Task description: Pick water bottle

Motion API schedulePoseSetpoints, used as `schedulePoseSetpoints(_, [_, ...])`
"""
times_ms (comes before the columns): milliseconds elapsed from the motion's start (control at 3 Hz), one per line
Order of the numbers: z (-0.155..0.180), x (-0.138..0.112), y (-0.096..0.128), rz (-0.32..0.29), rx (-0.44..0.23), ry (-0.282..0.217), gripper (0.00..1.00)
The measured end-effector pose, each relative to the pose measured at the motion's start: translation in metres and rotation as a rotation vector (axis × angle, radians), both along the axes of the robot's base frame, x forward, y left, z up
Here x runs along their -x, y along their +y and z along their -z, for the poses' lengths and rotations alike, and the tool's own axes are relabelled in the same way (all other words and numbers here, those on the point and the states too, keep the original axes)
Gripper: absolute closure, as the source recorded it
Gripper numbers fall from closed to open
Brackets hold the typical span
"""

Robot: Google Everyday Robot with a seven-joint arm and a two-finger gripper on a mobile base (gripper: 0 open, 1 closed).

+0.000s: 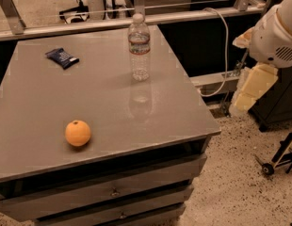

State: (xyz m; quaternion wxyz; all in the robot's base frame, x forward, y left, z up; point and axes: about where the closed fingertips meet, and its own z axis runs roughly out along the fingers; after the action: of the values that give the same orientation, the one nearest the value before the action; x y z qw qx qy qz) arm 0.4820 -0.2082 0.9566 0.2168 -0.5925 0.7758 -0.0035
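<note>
The water bottle (139, 48) is a clear ribbed plastic bottle with a white cap and a thin label band. It stands upright at the far middle of the grey table (37, 102). An orange (77, 133) lies near the table's front left. My gripper (252, 88) hangs at the right, off the table's right side and well away from the bottle, below the white arm housing (278, 34). It holds nothing.
A dark blue snack packet (62, 57) lies at the table's far left. The table has drawers (113, 192) in its front. A metal rail (89, 25) and a white cable (223, 46) run behind it. A wheeled base (278, 159) stands on the speckled floor at the right.
</note>
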Motion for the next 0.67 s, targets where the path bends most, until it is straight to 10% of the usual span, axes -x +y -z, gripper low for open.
schedulePoseSetpoints(667, [0.030,-0.077,0.050,-0.085,-0.267,-0.075,0.00])
